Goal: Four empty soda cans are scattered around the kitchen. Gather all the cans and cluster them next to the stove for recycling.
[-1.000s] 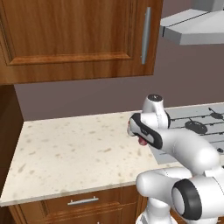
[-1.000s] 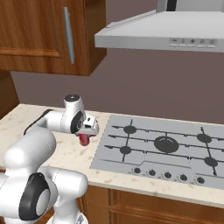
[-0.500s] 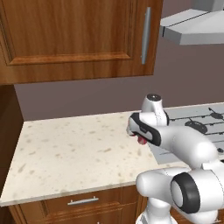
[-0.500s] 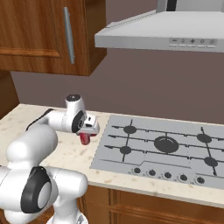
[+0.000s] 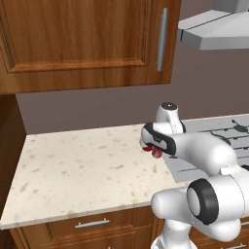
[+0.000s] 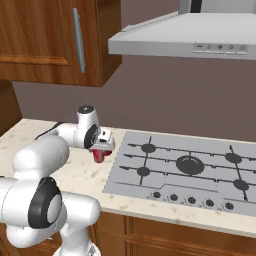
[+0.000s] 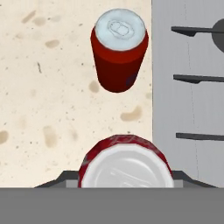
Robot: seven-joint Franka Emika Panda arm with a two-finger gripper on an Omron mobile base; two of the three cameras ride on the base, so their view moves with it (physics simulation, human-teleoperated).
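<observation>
No brand or legible writing can be made out on either can; a faint pale pattern is seen on the red wall of the held can (image 7: 126, 162), and a dim mark on the side of the second can (image 7: 119, 54), too small to be read. Small markings are seen on the front panel of the hood (image 6: 200, 37), but they cannot be read.

The gripper (image 6: 101, 150) is seen closed on the held can, with a dark finger (image 7: 61, 178) at each side of the can's silvery top in the hand view. From the right base view the red can (image 6: 99, 155) is seen hanging under the hand, just above the counter (image 6: 85, 175), close to the left edge of the stove (image 6: 190, 172). In the left base view it (image 5: 156, 151) shows as a small red spot under the gripper (image 5: 154, 146).

The second can stands upright on the speckled beige counter (image 7: 52, 109), just beside the stove edge (image 7: 188, 109), apart from the held one. In the base views it is partly hidden by the hand and arm.

Black grates, round burners and a row of black knobs (image 6: 192, 199) are seen on the stove. A wooden cabinet (image 5: 87, 44) with a metal handle (image 5: 162, 39) hangs above the counter (image 5: 82, 170), and a drawer (image 5: 90, 223) is set below it.
</observation>
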